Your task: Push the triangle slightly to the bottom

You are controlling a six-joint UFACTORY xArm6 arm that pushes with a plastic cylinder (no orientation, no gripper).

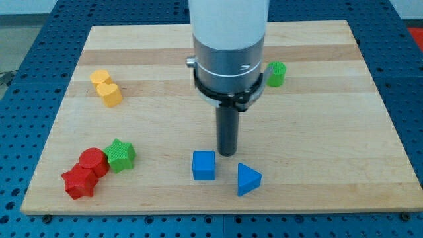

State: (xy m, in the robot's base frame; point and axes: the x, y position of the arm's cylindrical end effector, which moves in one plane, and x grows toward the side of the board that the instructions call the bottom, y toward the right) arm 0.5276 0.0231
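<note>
Just behind the blue cube and blue triangle [248, 179] (unlabelled) hovers my tip [227, 154].

Single camera, raised front view.
It is looking down at a slant across the whole wooden board [165, 66], fairly near; arm entering from the view's top.

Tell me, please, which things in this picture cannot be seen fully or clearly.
1. Green block, camera view: the arm's white and grey body covers its left part, so its shape is unclear.
2. The arm, camera view: cut off by the view's top edge.
3. My tip, camera view: it stands just behind the blue cube and blue triangle, apparently touching neither; the real gap cannot be judged.
4. Red blocks, camera view: they overlap, so their shapes are uncertain.
</note>
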